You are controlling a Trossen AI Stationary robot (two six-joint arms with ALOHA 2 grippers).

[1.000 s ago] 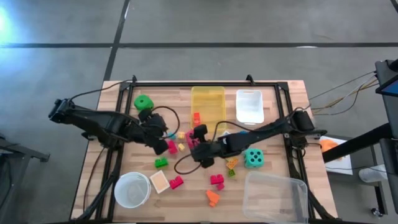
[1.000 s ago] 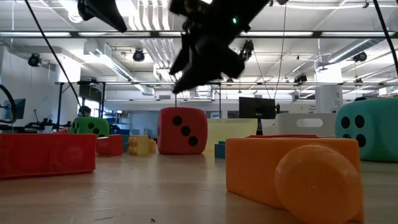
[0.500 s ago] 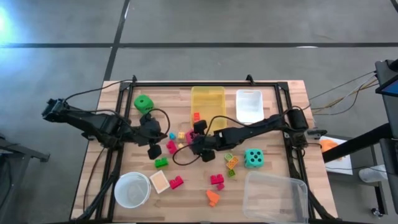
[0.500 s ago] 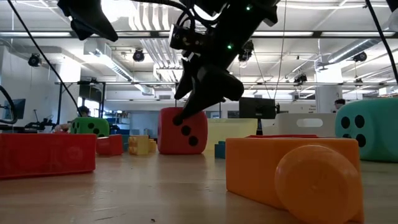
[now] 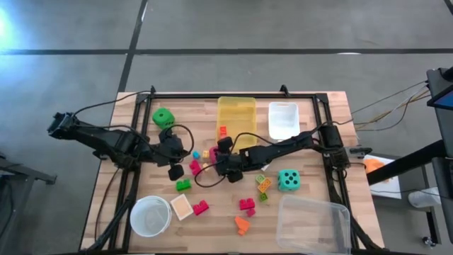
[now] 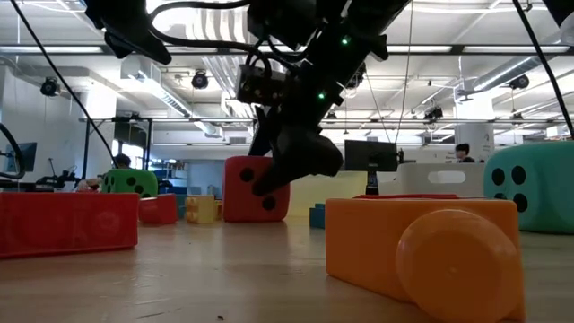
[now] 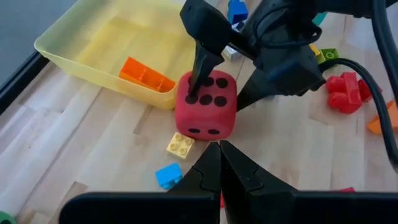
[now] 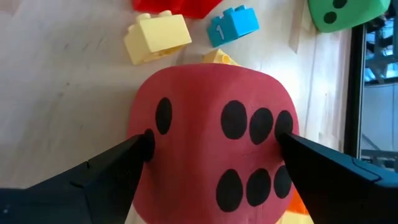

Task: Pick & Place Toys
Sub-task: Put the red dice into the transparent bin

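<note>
Toys lie scattered across the wooden worktop (image 5: 311, 205). At far left, the green die (image 5: 163, 117) sits near the back edge. The left gripper (image 5: 175, 171) hovers above the worktop just left of centre, fingers pressed together, holding nothing. A green block (image 5: 183, 185) lies just in front of it, a round white bowl (image 5: 150, 216) farther forward. At centre, the pink-red die (image 7: 206, 104) rests on the worktop beside the yellow bin (image 5: 236, 122), which contains an orange block (image 7: 147, 75). The right gripper (image 8: 211, 146) straddles this die, fingers (image 8: 102, 171) spread wide, one on each side, tips at its faces. Right of centre, the teal die (image 5: 288, 179) stands alone, with a clear bin (image 5: 312, 224) in front.
</note>
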